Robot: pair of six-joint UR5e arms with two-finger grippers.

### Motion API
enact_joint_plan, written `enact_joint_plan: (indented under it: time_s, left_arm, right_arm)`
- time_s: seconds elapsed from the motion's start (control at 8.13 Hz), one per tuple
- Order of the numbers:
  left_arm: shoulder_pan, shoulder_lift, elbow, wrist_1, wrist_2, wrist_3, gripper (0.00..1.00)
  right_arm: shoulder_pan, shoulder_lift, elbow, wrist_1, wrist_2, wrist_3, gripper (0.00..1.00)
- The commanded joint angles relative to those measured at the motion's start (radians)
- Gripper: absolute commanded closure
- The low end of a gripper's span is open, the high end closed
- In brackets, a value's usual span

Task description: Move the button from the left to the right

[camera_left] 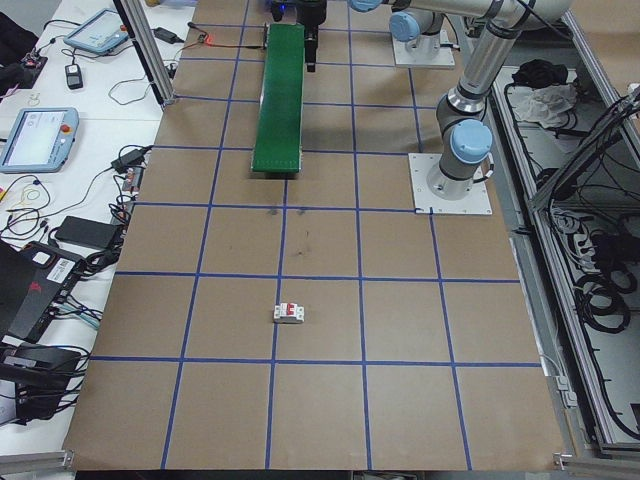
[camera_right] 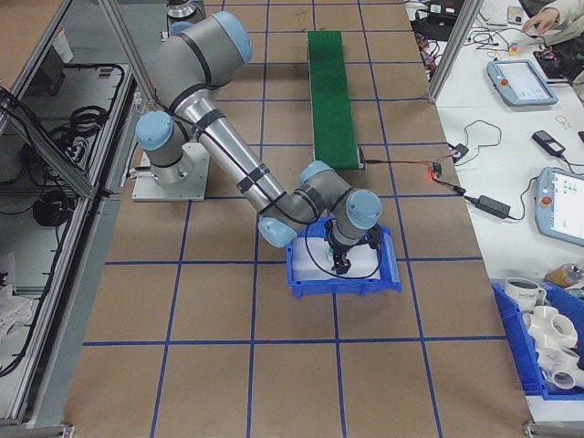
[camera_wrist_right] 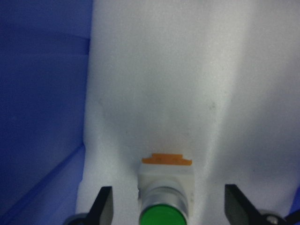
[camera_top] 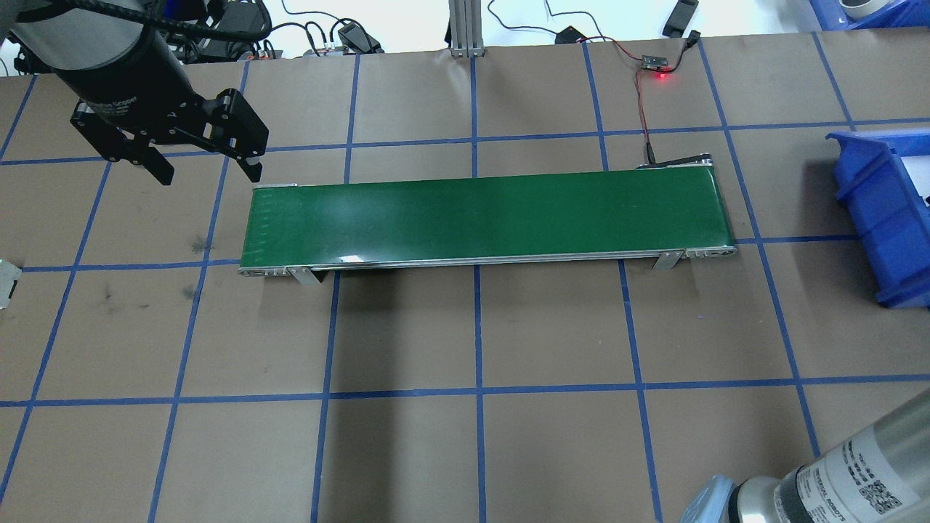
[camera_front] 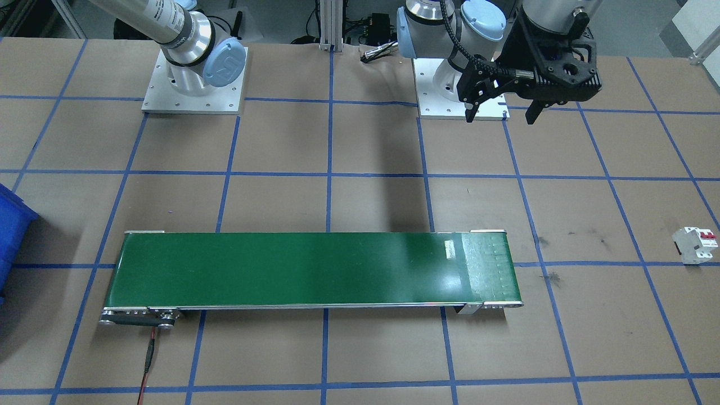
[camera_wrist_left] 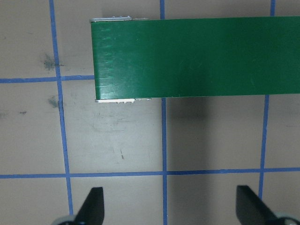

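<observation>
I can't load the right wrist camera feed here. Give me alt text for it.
The button, green cap toward the camera and orange base away, lies on white foam inside the blue bin. It sits between the spread fingers of the open right hand, which touch nothing.

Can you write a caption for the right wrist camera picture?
Green-capped button lying on white foam inside the blue bin, between the open right gripper fingers.
</observation>
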Motion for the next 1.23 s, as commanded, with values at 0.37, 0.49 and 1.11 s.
enact_joint_plan:
  time_s: [0.37, 0.49, 1.11]
  left_arm:
    - [0.000, 0.000, -0.003, 0.001, -0.001, -0.007, 0.00]
    - [0.000, -0.001, -0.003, 0.001, -0.001, -0.007, 0.00]
    - [0.000, 0.001, -0.003, 0.001, -0.001, -0.007, 0.00]
  right_arm:
    - [0.175, -0.361, 0.001, 0.323, -0.021, 0.347, 0.00]
    - [0.267, -0.425, 0.001, 0.410, -0.018, 0.528, 0.00]
    - [0.821, -0.492, 0.001, 0.390, 0.034, 1.158, 0.00]
